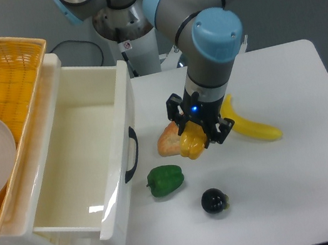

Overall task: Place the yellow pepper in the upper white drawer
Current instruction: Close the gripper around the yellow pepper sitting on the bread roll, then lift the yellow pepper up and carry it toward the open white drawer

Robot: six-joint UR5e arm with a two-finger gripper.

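Note:
The yellow pepper (192,143) is glossy yellow-orange and sits between the fingers of my gripper (199,136), which points down over the table's middle and is shut on it. The pepper is lifted off the table. The upper white drawer (87,155) stands pulled open at the left, its inside bare, its black curved handle (132,153) facing the pepper. The gripper is to the right of the drawer front, about a hand's width away.
A pale orange piece of food (168,139) lies just left of the pepper. A banana (250,124) lies to the right, a green pepper (165,180) and a small dark round fruit (214,200) in front. A yellow wicker basket (7,80) with fruit and a pale pink plate sits on top at the left.

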